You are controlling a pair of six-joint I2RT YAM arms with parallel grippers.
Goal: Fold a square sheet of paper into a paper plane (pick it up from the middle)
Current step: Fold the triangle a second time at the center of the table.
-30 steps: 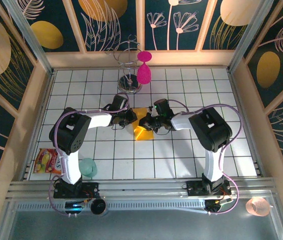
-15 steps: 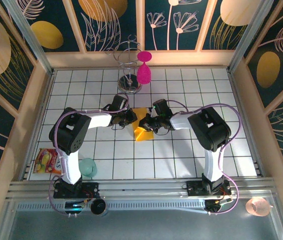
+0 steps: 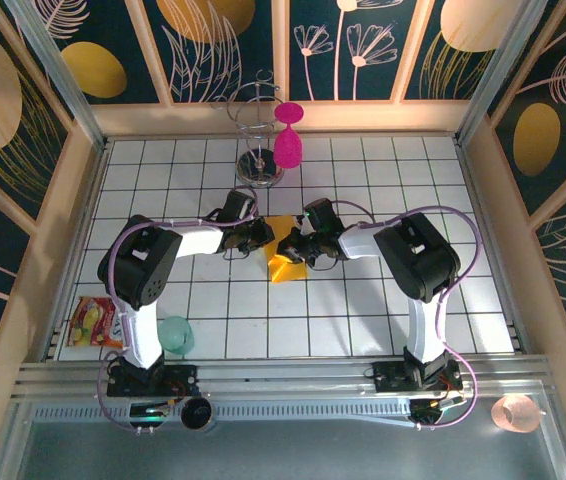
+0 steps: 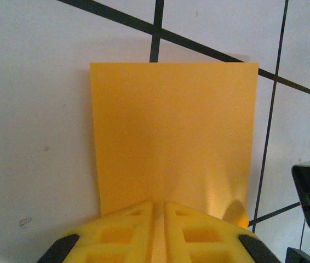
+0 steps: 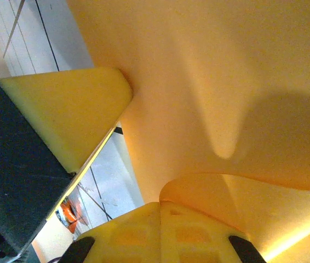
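Orange-yellow and thin, the square sheet of paper (image 3: 285,262) lies mid-table between both arms. The left gripper (image 4: 159,205) presses down on it near one edge. The right gripper (image 5: 160,205) is pressed together at a curled corner, though I cannot tell whether it traps paper. If the arms pull apart, the sheet could tear, crumple or crease askew. The paper carries no writing, and the print on the snack packet (image 3: 94,322) is too small to read

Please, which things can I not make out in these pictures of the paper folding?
- Top view: left hand and right hand cover part of the paper; its creases are too small.
- Left wrist view: the left hand's fingers hide the paper's near edge.
- Right wrist view: the frame edges cut off the paper; whether the right hand pinches it is unclear.
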